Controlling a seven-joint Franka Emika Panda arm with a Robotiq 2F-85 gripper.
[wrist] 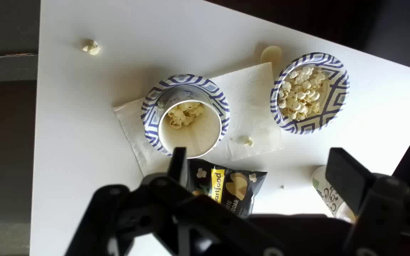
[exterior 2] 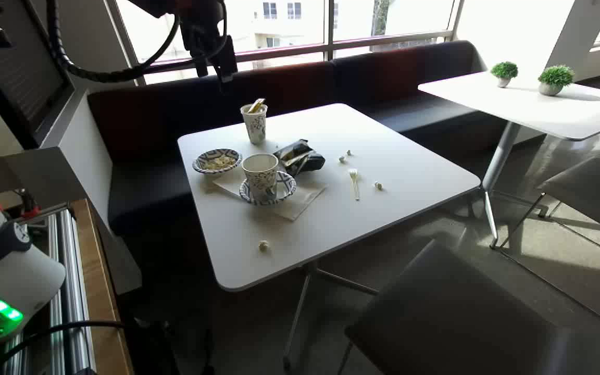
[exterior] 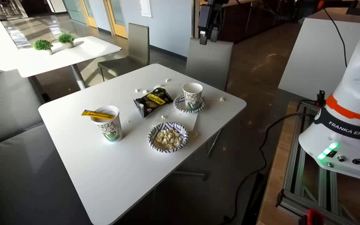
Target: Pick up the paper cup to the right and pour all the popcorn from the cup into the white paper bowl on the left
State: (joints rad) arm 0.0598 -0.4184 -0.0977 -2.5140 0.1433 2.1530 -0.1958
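The paper cup [exterior: 193, 96] stands upright in a patterned bowl [exterior: 178, 101] — mouth up, long axis vertical, popcorn [wrist: 185, 114] inside. I'm hanging well above the table [exterior: 80, 162], claw [wrist: 258, 163] pointing down — fingers [wrist: 347, 177] spread wide.

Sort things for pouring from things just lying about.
For pouring:
white patterned paper cup, popcorn inside
round blue-patterned paper bowl holding popcorn

Lying about:
similar bowl beneath that cup
crinkled black Smartfood bag
white paper cup with yellow packet
rectangular white paper napkin
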